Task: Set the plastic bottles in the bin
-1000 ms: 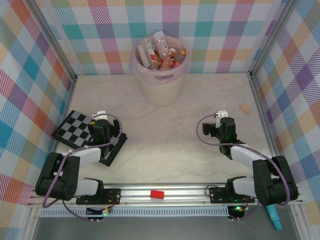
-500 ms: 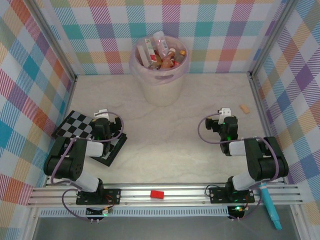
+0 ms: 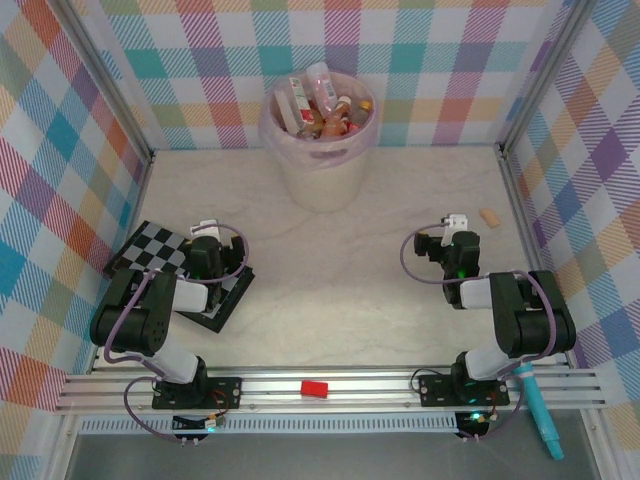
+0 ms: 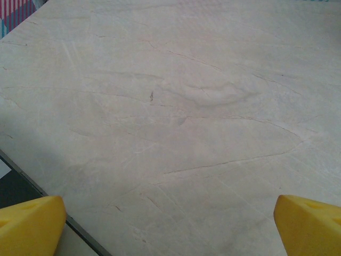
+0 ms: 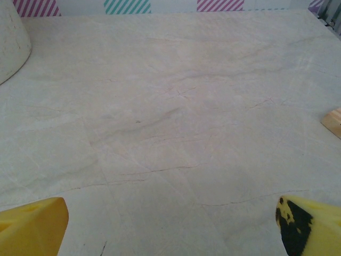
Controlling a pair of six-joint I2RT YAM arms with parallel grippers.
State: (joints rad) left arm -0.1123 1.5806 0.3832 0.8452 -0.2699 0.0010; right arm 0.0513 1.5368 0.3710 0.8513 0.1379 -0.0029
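The bin (image 3: 318, 172) stands at the back centre, its pinkish liner folded over the rim. Several plastic bottles (image 3: 322, 104) with red, orange and white labels are piled inside it. My left gripper (image 3: 207, 250) rests low over the checkered board's inner edge, well short of the bin. In the left wrist view the left gripper (image 4: 170, 230) is open, its yellow fingertips (image 4: 29, 224) wide apart over bare table. My right gripper (image 3: 452, 250) sits at the right. The right gripper (image 5: 170, 230) is also open with nothing between its fingertips (image 5: 33, 223). The bin's base (image 5: 10, 45) shows at that view's top left.
A checkered board (image 3: 155, 255) lies at the left under my left arm. A small wooden block (image 3: 489, 217), also seen as block (image 5: 333, 121), lies near the right wall. A red block (image 3: 314, 387) sits on the front rail, a teal tool (image 3: 541, 425) beside the right base.
Both arms have moved their elbows forward and inward. The right gripper has shifted slightly right and farther back. The bin and bottles have not moved.
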